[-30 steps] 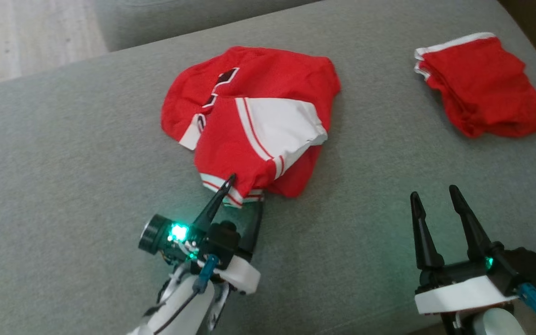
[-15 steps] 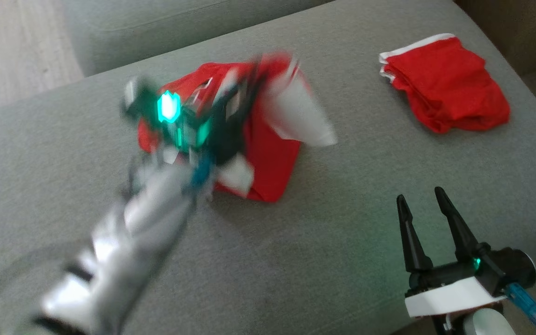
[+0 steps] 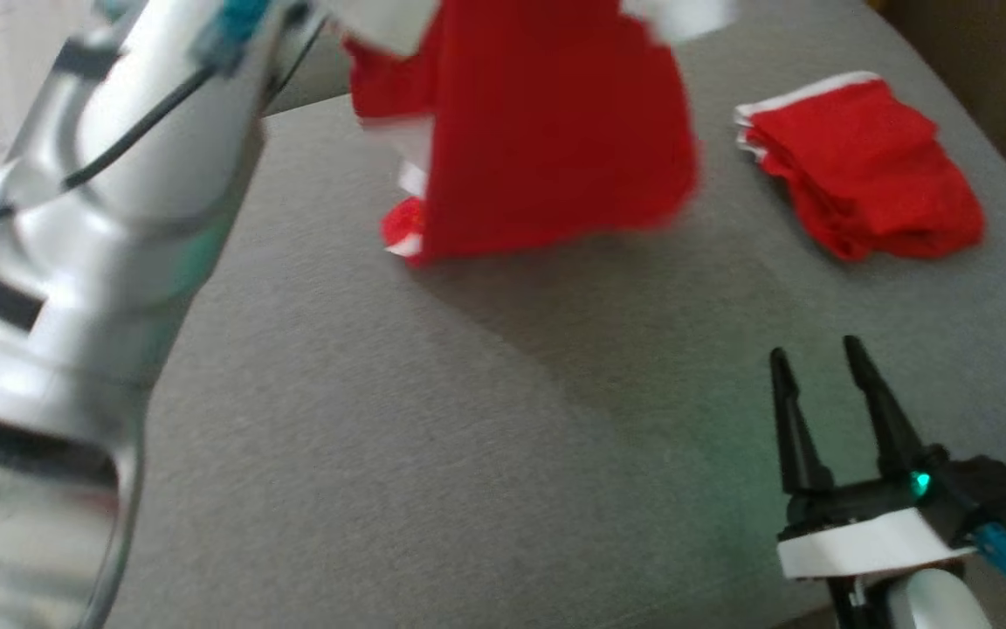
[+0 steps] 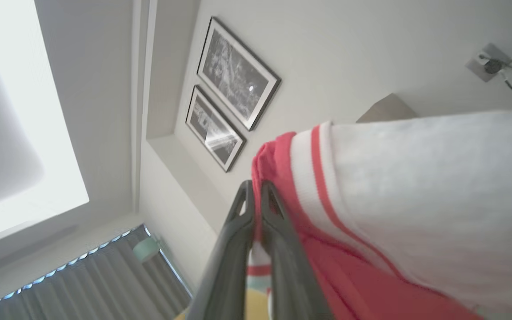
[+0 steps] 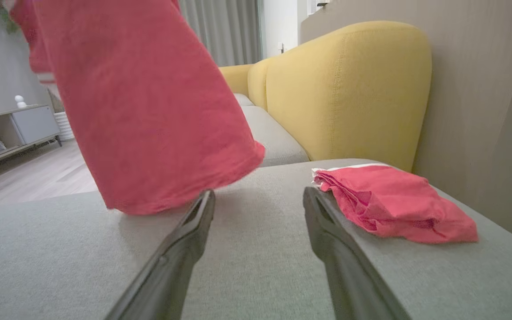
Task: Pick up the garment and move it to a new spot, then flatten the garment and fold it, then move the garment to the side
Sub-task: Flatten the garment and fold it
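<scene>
Left pincer (image 4: 256, 189), now clamped on the garment (image 3: 547, 131), has hoisted it toward twelve o'clock (pickup done, relocation next); right pincer (image 3: 816, 360) apart at five o'clock.

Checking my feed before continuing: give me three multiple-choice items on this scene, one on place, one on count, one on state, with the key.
1. Where is the folded red cloth with white trim? A lying on the grey fabric cushion; B hanging in the air; C under the red-and-white jersey.
2. How many red garments are in the head view? A one; B two; C three.
3. The left gripper is: A open; B shut on the jersey; C shut on nothing.
Key: 1A, it lies flat at the cushion's right; 2B, the jersey plus the folded cloth; 3B, red fabric is pinched in its closed jaws.
</scene>
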### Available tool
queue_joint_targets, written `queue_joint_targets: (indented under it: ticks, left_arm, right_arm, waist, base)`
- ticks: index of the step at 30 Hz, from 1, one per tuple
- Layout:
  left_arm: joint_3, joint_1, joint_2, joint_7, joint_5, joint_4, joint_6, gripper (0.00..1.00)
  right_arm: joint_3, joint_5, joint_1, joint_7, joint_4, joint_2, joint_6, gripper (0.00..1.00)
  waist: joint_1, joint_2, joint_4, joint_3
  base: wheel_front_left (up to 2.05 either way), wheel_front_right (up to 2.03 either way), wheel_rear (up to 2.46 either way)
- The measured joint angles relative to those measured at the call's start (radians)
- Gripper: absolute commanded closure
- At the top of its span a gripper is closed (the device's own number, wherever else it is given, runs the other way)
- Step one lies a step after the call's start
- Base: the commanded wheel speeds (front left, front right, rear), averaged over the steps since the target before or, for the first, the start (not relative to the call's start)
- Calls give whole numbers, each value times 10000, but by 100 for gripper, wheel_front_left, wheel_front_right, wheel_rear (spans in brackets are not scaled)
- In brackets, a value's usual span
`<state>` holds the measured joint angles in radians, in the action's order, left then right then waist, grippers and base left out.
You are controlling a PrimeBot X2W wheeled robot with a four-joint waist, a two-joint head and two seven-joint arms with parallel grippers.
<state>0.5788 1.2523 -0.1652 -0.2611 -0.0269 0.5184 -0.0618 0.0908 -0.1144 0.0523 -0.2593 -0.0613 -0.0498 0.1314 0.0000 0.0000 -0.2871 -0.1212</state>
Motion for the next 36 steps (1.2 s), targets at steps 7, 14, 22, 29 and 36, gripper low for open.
queue_joint_targets:
  ticks: [7,14,22,29,36]
  left_arm:
    - [-610,-3586,-1135,136,1177,-290,238,100]
    - [-1047,-8165,-1837,132,2242,-483,725,100]
    - [-1695,-8416,-1768,104,2383,-767,1358,0]
    - [-2554,-9623,-514,71,2667,-2345,2219,0]
    - [-2048,-11626,713,58,3252,-2995,1216,0]
  right_arm:
    - [-395,104,5,0,201,-2,0,0]
    - [-516,104,-2,0,278,-163,0,0]
    - [-336,104,-96,0,276,-343,0,0]
    - [-360,104,-118,0,274,-414,0,0]
    - [-387,104,-114,0,263,-410,0,0]
  waist:
    - [0,0,868,-98]
    - [0,0,1740,-509]
    - [1,0,2148,-976]
    - [0,0,2252,-929]
    - [0,0,2391,-864]
  base:
    - [0,0,0]
    - [0,0,0]
    - [0,0,0]
    - [0,0,0]
    - [0,0,0]
